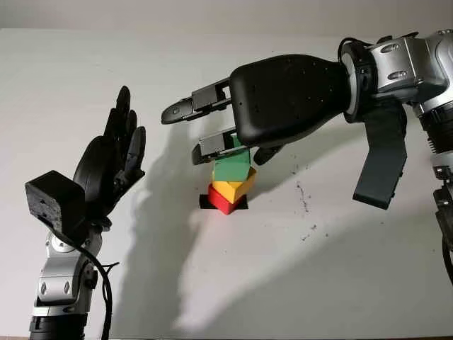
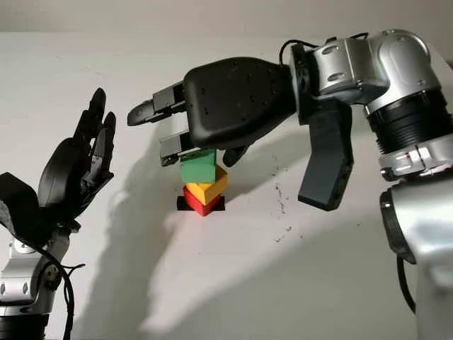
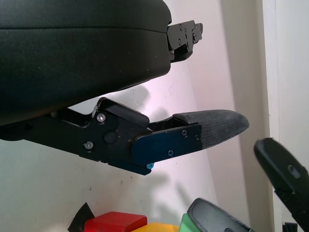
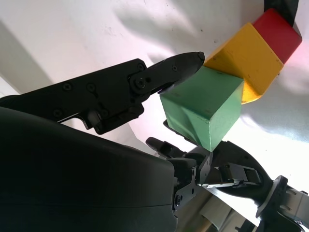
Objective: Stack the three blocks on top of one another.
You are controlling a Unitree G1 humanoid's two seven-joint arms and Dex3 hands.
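A red block sits on a black mark near the table's middle, with a yellow block on it, turned a little. A green block rests on top of the yellow one. My right hand reaches in from the right and hangs over the stack, one finger and the thumb spread apart, not gripping the green block. Another finger points out past the stack, touching nothing. My left hand is open and raised at the left, apart from the stack.
The white table carries small dark specks to the right of the stack. The right hand's shadow falls on the table to the left of the stack. A pale wall runs behind the table's far edge.
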